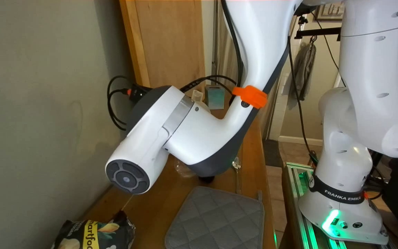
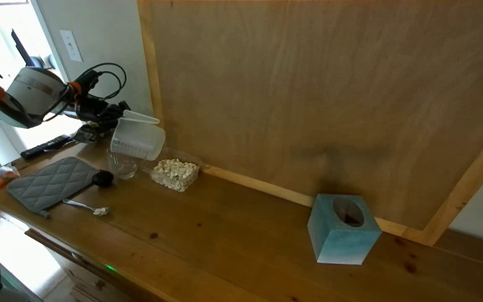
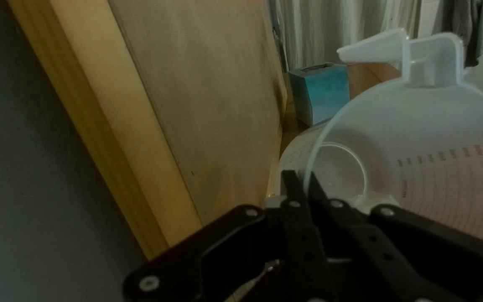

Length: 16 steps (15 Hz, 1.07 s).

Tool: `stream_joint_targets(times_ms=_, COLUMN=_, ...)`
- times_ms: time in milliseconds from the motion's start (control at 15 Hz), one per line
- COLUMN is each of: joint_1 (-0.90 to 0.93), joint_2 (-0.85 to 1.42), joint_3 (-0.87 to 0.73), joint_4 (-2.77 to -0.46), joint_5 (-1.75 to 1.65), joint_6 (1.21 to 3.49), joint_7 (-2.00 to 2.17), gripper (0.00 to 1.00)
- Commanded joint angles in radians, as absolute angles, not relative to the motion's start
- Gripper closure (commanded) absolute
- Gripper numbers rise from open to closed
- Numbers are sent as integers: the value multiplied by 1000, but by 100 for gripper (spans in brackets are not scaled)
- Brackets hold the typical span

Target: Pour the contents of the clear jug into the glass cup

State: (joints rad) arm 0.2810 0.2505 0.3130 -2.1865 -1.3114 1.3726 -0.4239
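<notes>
Because whatever the translucent, milky-clear plastic jug (image 2: 137, 139) carries is meant for the small, round, clear glass tumbler (image 2: 123, 167), the jug hangs above it, lying nearly on its side, its mouth facing the robot's wrist and its base pointing away. In an exterior view the tumbler stands upright on the brown wooden bench (image 2: 208, 239), below the jug's mouth end, which seems the right spot to catch what slides over the rim; how well the two line up in depth I cannot tell. The jug's small handle juts up from the rim, ungripped, and that looks deliberate: with the hold set on the jug's wall instead, a turn of the wrist should tip the whole vessel. (The clear plastic box (image 2: 173, 183) full of pale, oat-like flakes (image 2: 175, 167) sits just beside the tumbler, so a pour that strays could land there.)

The black fingers (image 3: 292, 188) sit almost together, with only the thin plastic wall between them: in the wrist view they pinch the jug at its rim, one inside the mouth, the other outside. Nothing else shows in their grasp. A hold so near the edge probably suits a light vessel, though the plastic may flex or swivel if the tilt steepens. A pale patch inside the jug, close to the fingers in that view, might be contents yet to come out; it is too blurred to say.
</notes>
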Motion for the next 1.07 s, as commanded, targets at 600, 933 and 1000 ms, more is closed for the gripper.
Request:
stream_joint_targets(times_ms=600, joint_1=241, joint_2=135, joint_3=292, joint_4=-2195, joint_5=-1167, joint_6=1478, joint_7=-420, gripper=99)
stream_joint_targets(times_ms=933, joint_1=224, joint_2=86, joint_3=274, joint_4=-2204, joint_5=-1107, joint_6=1521, joint_7=-422, gripper=99)
stream_joint_targets(times_ms=1000, joint_1=221, joint_2=70, joint_3=269, joint_4=-2214, joint_5=-1106, joint_6=1526, joint_7=-420, gripper=99)
